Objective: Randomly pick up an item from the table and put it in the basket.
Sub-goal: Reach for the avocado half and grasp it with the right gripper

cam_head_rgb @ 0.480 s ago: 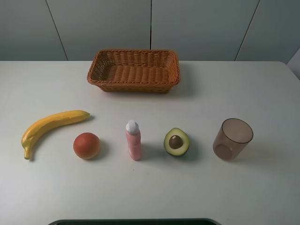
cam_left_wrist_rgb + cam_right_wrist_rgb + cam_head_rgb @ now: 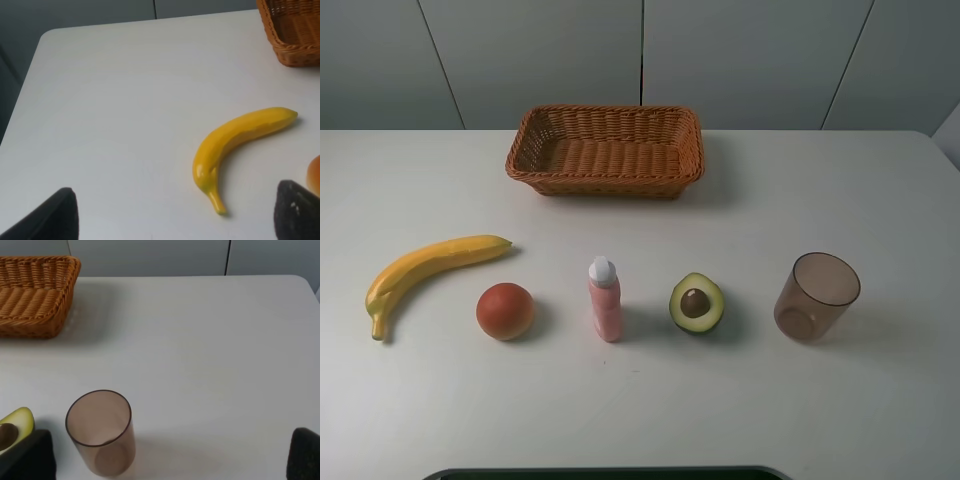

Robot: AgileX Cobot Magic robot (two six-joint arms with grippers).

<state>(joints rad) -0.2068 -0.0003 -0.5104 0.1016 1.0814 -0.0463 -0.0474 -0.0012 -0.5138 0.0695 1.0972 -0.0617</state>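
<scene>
Matt white table [image 2: 880,200], rough woven wicker basket [image 2: 605,150], translucent smooth plastic cup [image 2: 816,296].
</scene>
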